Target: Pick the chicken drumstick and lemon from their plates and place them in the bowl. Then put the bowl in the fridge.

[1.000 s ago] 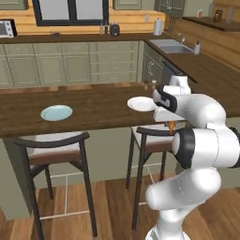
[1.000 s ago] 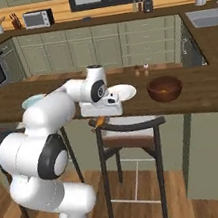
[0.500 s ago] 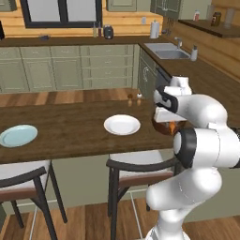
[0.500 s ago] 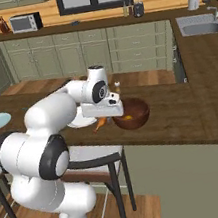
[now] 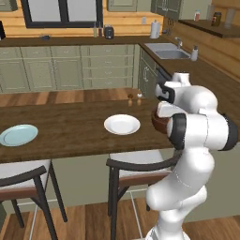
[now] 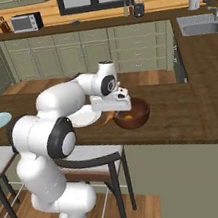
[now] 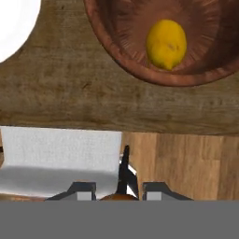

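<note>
One gap matters: the bowl point(image 7: 161, 42) sits on the tabletop point(image 7: 60, 93) just ahead of the hand point(image 6: 111, 103), lemon point(image 7: 166, 43) already inside. From the right, the arm reaches low over the tabletop's near edge, hand just short of the rim, pinching the chicken drumstick point(image 6: 108, 118), which pokes down toward the white plate point(image 5: 122, 124).
</note>
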### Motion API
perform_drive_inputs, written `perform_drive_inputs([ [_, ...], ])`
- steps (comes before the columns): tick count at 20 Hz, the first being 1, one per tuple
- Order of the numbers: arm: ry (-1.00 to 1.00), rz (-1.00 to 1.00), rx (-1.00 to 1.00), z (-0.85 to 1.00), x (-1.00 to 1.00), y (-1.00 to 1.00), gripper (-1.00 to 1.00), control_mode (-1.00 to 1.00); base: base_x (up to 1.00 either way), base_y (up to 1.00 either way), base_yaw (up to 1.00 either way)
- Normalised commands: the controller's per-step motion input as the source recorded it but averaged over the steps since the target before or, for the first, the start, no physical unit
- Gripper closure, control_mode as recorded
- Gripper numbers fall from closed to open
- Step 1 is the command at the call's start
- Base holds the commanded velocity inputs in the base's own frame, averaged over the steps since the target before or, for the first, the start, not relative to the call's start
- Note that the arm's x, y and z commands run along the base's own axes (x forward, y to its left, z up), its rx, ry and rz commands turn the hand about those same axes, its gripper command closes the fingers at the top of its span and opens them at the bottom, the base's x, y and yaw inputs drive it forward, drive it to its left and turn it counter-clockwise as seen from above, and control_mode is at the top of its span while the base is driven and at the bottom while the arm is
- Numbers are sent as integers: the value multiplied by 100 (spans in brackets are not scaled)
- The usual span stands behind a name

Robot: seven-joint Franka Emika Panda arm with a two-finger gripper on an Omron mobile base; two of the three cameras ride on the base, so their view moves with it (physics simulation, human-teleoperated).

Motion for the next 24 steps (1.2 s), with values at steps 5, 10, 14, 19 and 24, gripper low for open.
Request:
perform_drive_inputs([
  [5,4,-14,0,-9,100,-34,100,-100,0,0,0],
  [10,0,-5,0,-32,93,-29,100,-100,0,0,0],
  [14,-7,-1,0,-52,58,-28,100,-100,0,0,0],
  [19,-16,-6,0,-70,-5,-3,100,-100,0,0,0],
  [24,-7,-8,0,-53,0,8,-100,-100,0,0,0],
])
